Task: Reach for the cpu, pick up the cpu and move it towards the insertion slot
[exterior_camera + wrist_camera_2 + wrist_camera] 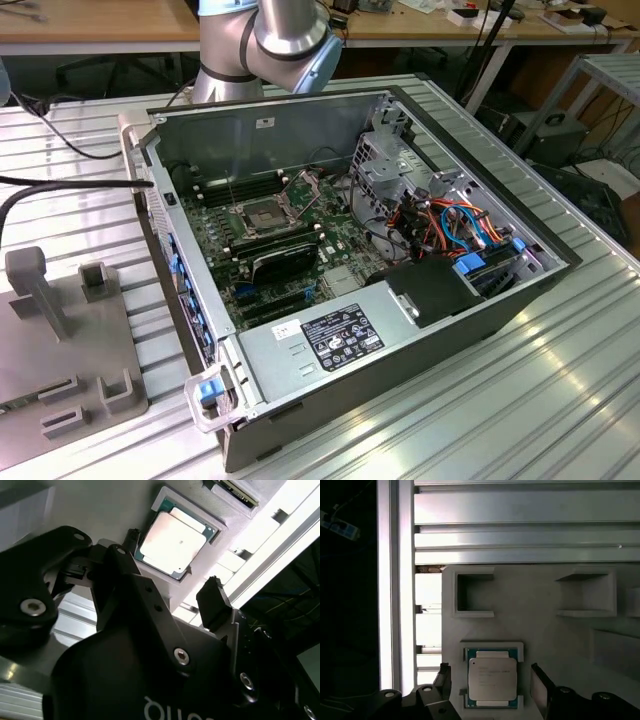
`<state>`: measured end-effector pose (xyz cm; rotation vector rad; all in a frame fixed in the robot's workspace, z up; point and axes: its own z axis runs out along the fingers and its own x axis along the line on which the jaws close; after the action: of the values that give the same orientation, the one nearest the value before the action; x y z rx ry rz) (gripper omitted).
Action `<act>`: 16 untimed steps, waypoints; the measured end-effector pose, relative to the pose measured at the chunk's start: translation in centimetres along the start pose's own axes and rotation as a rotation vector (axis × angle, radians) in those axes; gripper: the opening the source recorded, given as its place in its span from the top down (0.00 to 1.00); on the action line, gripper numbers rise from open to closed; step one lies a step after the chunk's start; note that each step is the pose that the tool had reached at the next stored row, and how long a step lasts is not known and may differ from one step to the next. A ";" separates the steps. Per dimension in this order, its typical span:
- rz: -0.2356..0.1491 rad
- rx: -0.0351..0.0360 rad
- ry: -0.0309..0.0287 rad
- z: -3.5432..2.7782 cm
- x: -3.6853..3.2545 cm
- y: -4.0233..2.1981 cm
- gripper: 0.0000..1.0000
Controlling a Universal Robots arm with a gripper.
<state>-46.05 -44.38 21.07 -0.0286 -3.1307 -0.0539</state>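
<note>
The cpu (491, 679) is a small square chip with a silver-grey face. It lies flat in a shallow grey holder (491, 645) and also shows in the second wrist view as the cpu (172, 541). My black gripper (491, 680) hovers over it, open, with one finger (442, 676) on each side of the chip and apart from it. In the second wrist view the gripper (172, 572) also straddles the chip. The insertion slot (262, 213) is the silver-framed socket on the motherboard inside the open computer case. The arm (290, 35) rises behind the case.
Grey slotted blocks (474, 596) stand on the fixture plate (545, 630) beyond the chip. The ribbed aluminium table (520, 530) surrounds it. Inside the case (260, 125), a black card (285, 262), a drive cage (390, 170) and cables (450, 225) crowd around the socket.
</note>
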 end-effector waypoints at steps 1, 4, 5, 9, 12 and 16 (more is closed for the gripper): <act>0.000 0.0001 0.0000 0.23 -0.01 -0.10 0.26; 0.000 0.0000 0.0001 0.81 -0.01 -0.27 0.26; 0.000 0.0005 0.0001 1.00 -0.01 -0.29 0.26; 0.000 0.0121 0.0001 1.79 -0.03 -0.34 0.26; 0.000 0.0208 0.0001 2.03 -0.04 -0.30 0.26; 0.000 0.0224 -0.0001 2.10 -0.06 -0.27 0.26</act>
<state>-46.01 -44.58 18.96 -0.0286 -3.1311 -0.0187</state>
